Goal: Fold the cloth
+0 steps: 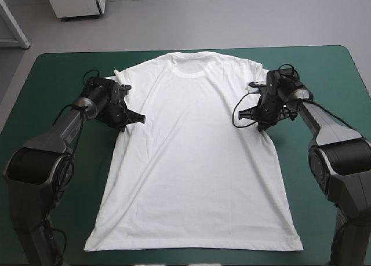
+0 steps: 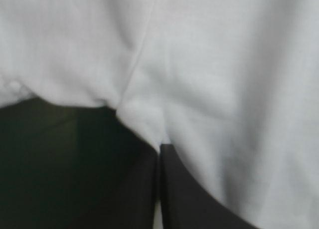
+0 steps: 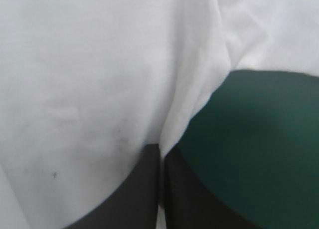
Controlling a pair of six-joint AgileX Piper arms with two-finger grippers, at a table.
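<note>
On the teal-green cover (image 1: 52, 86), high view: T-shirt (image 1: 194, 161) lay flat, collar far; left gripper (image 1: 141, 119) and right gripper (image 1: 239, 112) at its 2 underarm edges. Left wrist: fingers (image 2: 134, 199) clenched on pinched fabric. Right wrist: likewise, clamped on the shirt's edge.

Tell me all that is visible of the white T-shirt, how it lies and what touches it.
The T-shirt is white, thin soft fabric, short-sleeved, spread flat on the teal-green cover, collar toward the far edge, hem toward the near. Few wrinkles. The left gripper and right gripper pinch its side edges near the sleeves, jaws shut.
</note>
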